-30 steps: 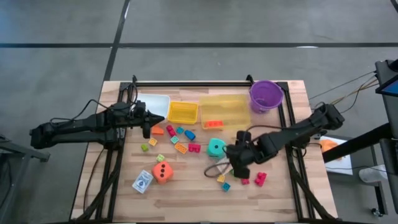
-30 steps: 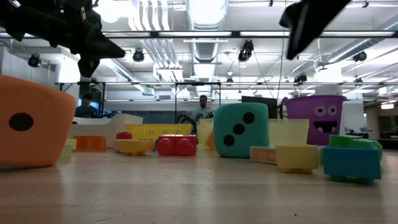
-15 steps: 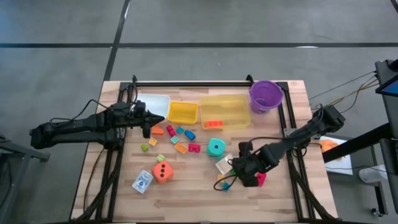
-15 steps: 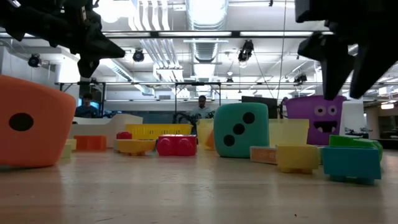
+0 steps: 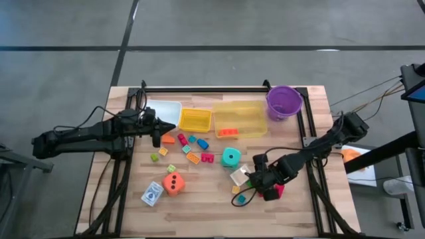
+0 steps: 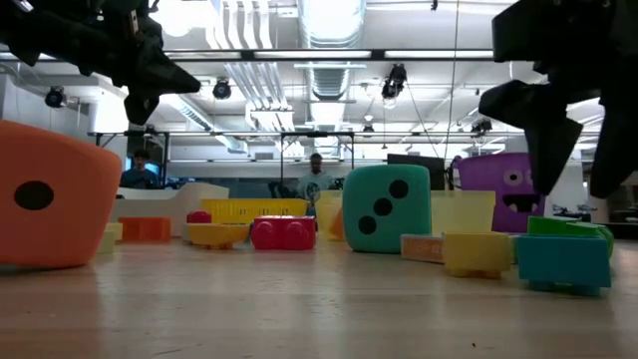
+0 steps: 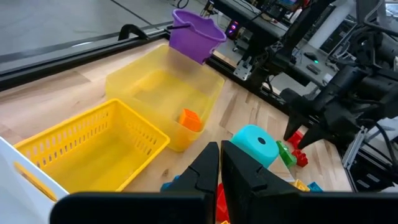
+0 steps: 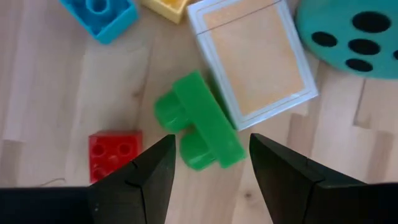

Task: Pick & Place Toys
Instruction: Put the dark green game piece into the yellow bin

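Hovering low over the table's front right, the right gripper (image 8: 208, 163) spreads its fingers wide on either side of a green brick (image 8: 198, 123), gripping nothing. That brick lies flat beside a pale card box (image 8: 252, 60), with a red brick (image 8: 115, 151) nearby and the teal die (image 5: 230, 157) just beyond. Parked near the yellow basket (image 5: 195, 119), the left gripper (image 5: 158, 135) is pinched closed and empty.

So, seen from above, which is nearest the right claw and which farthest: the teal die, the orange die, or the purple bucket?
From the right gripper, open, low over the bricks:
1. Teal die, just beyond it, mid-table.
2. Orange die, off toward the left arm's side.
3. Purple bucket, far back corner.
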